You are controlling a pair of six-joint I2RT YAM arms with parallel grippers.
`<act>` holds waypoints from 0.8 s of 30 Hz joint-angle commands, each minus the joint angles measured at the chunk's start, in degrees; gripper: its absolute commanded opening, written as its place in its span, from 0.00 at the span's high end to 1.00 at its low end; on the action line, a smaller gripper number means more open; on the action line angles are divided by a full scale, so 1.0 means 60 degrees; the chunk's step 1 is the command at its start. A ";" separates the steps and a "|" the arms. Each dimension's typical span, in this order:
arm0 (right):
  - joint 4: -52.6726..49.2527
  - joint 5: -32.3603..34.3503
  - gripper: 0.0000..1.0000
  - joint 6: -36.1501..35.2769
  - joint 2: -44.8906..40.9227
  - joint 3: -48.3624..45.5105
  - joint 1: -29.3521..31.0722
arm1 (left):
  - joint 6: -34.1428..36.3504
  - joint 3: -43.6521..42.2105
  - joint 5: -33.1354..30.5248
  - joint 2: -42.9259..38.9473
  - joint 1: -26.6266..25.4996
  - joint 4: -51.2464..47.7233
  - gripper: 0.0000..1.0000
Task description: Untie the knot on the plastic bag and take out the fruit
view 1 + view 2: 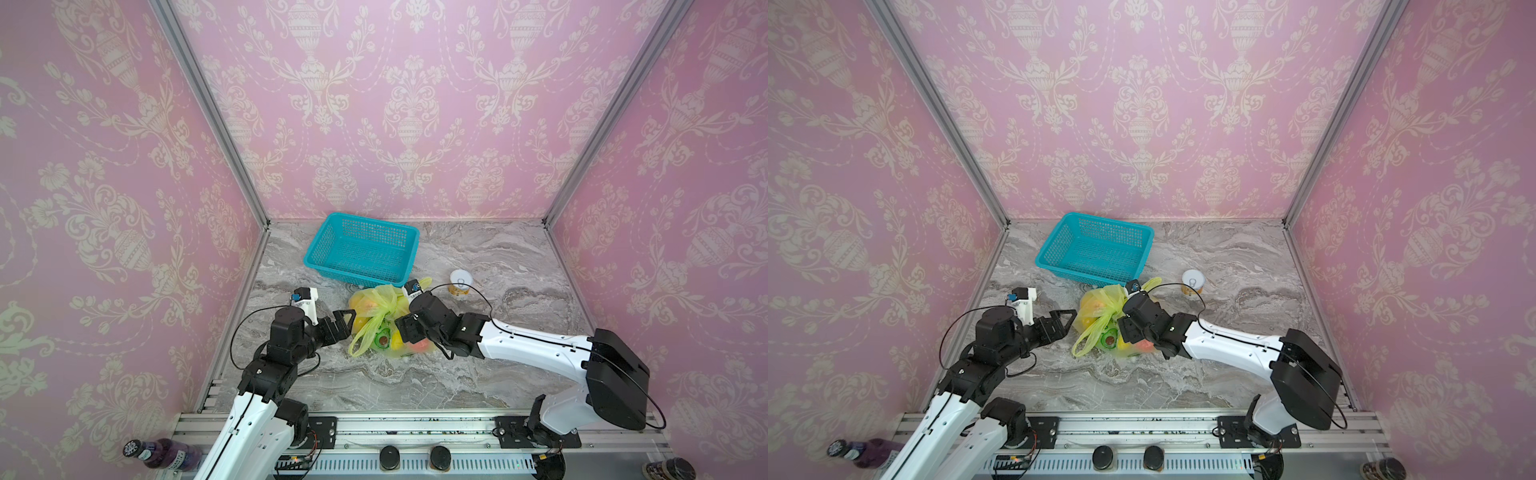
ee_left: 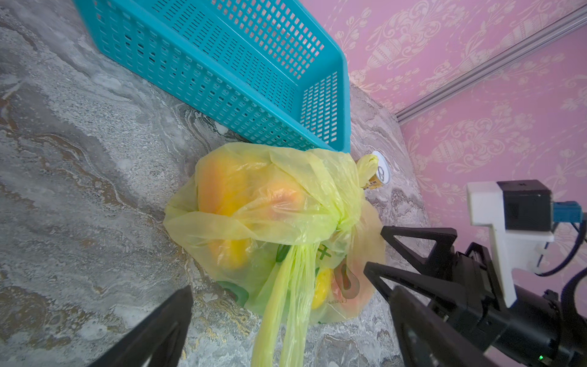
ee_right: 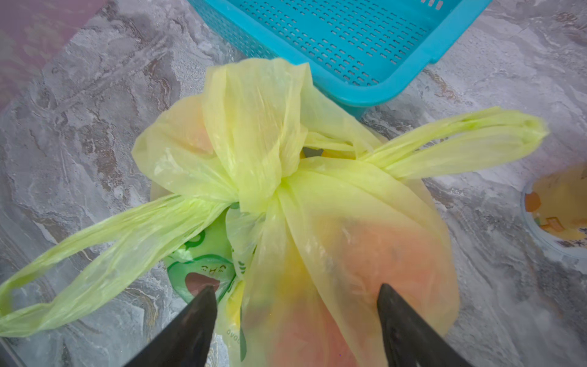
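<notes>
Bright, even light, soft shadows; wrist views blur near edges.

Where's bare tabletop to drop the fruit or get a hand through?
Free: the marble tabletop strip between the translucent yellow plastic bag and the front rail; the stretch right of the small white-and-yellow can. Crowded: around the bag, with the teal perforated plastic basket just behind it, the left gripper at its left and the right gripper over it.

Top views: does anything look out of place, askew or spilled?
Nothing is spilled. The teal basket sits askew on the marble table, with the knotted plastic bag at its near corner. A purple bottle lies on its side off the table, front left.
</notes>
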 commanded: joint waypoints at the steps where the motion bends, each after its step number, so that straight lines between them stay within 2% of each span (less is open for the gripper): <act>1: 0.0049 0.0114 0.35 -0.0205 0.0087 -0.0003 0.0070 | 0.0317 0.0199 -0.0078 0.0115 -0.0097 -0.0028 0.02; 3: 0.0061 0.0171 0.51 -0.0234 0.0158 -0.0037 0.0069 | 0.0347 0.0200 -0.0160 0.0123 -0.0214 -0.0014 0.02; 4: 0.0059 0.0242 0.64 -0.0248 0.0163 -0.0045 0.0069 | 0.0377 0.0227 -0.0222 0.0147 -0.0268 -0.0041 0.02; 6: 0.0198 0.0354 0.82 -0.0348 0.0062 -0.0195 0.0069 | 0.0394 0.0244 -0.0351 0.0210 -0.0377 -0.0086 0.02; 9: 0.0463 0.0504 0.94 -0.0528 -0.0351 -0.0648 0.0069 | 0.0422 0.0281 -0.0348 0.0434 -0.0599 -0.0043 0.03; 12: 0.0664 0.0510 1.00 -0.0914 -0.0925 -0.1025 0.0068 | 0.0507 0.0466 -0.0435 0.0695 -0.0966 -0.0058 0.04; 18: 0.1458 0.0339 1.00 -0.1539 -0.1615 -0.1936 0.0054 | 0.0712 0.0792 -0.0802 0.1028 -0.1455 0.0102 0.05; 21: 0.1559 0.0726 1.00 -0.1625 -0.2050 -0.2315 0.0054 | 0.0789 0.1006 -0.0983 0.1544 -0.1656 0.0265 0.05; 24: 0.1813 0.0627 1.00 -0.1742 -0.2546 -0.2711 0.0041 | 0.0819 0.1206 -0.1046 0.2050 -0.1889 0.0382 0.07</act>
